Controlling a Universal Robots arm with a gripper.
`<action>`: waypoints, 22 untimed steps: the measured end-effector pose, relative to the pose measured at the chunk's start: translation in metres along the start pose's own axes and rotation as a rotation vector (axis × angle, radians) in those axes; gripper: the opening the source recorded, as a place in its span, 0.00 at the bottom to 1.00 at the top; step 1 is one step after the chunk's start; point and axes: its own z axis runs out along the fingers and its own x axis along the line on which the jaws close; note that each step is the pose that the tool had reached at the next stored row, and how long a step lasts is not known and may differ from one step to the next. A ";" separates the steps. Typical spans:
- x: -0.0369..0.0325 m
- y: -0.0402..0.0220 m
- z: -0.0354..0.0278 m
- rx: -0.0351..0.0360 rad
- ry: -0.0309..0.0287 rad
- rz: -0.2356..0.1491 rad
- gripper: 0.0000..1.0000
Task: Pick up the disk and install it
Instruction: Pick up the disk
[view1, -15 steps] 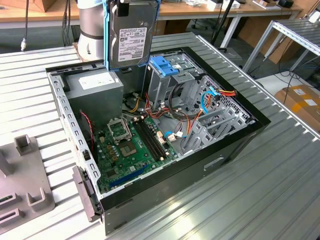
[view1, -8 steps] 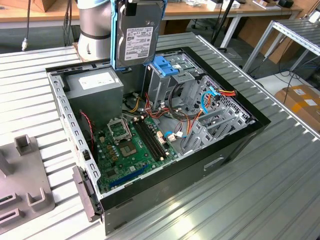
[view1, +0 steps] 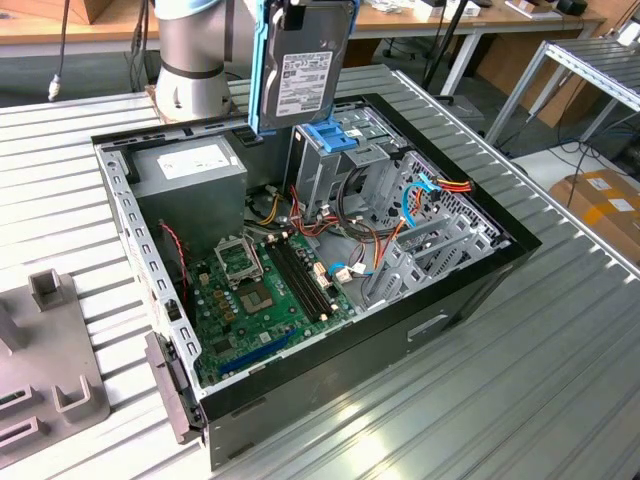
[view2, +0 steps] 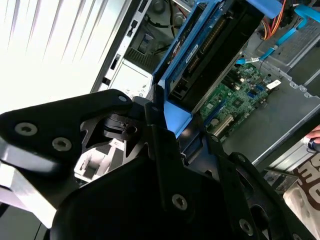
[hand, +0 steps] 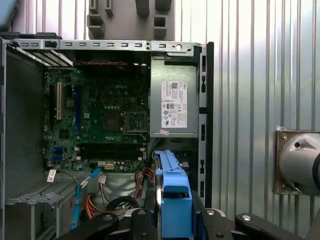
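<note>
The disk (view1: 305, 70), a grey drive with a white label and blue side rails, hangs on edge above the open computer case (view1: 470, 290). My gripper (view1: 296, 8) is shut on its upper end. The disk's lower edge sits just over the blue bracket (view1: 335, 135) on the silver drive cage (view1: 345, 170). In the first wrist view the disk's blue rail (hand: 172, 195) runs out from my gripper (hand: 172, 227) toward the case interior. In the second wrist view the disk (view2: 210, 45) stretches away from the black gripper (view2: 157, 120) over the green motherboard (view2: 240, 95).
The case holds a motherboard (view1: 260, 290), a grey power supply (view1: 190, 175) and red, orange and blue cables (view1: 420, 195). The arm's base (view1: 195, 60) stands behind the case. A grey fixture block (view1: 50, 360) lies on the slatted metal table (view1: 480, 400) at the exterior view's left.
</note>
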 end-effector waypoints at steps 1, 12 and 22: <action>0.0001 -0.0053 -0.0001 0.0000 0.0000 0.000 0.36; 0.0004 -0.0644 -0.0010 0.0000 -0.0001 0.000 0.36; 0.0006 -0.0973 -0.0015 -0.0002 -0.0001 0.000 0.36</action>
